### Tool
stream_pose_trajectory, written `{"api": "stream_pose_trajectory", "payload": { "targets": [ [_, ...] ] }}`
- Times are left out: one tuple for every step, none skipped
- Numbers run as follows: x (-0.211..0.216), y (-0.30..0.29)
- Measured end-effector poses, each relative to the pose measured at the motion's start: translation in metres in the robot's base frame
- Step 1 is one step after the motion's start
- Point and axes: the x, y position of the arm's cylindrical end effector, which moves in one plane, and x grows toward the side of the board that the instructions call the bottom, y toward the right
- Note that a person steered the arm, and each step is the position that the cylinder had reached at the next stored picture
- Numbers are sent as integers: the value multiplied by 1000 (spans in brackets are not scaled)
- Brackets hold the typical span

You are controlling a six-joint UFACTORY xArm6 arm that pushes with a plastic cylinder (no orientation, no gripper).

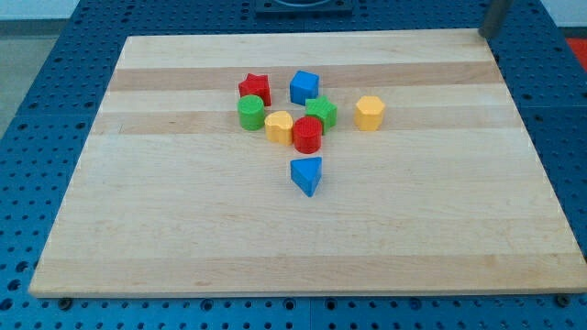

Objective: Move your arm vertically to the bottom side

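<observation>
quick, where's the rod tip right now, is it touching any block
My tip: at the view's top right corner, just off the wooden board, touching nothing, far from every block.

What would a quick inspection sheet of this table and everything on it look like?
Surface: pale wooden board on a blue perforated base.
Job's things: my tip, at the view's top right corner, far from all blocks.
Clutter: red star, blue cube, green cylinder, yellow heart, green star, red cylinder, yellow hexagon, blue triangle.
Grippers: only my rod tip seen.
Cables: nothing seen.
Surroundings: grey floor at the left and a red object at the right edge, beyond the base.
</observation>
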Motion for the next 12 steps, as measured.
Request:
{"api": "stream_pose_trajectory", "payload": {
  "targets": [
    [-1, -23],
    [-1, -42],
    [0, -80],
    [0, -80],
    [29, -80],
    [68, -81],
    [74, -81],
    [78, -81],
    [107, -81],
    [147, -81],
    [172, -64],
    [180, -61]
  ]
}}
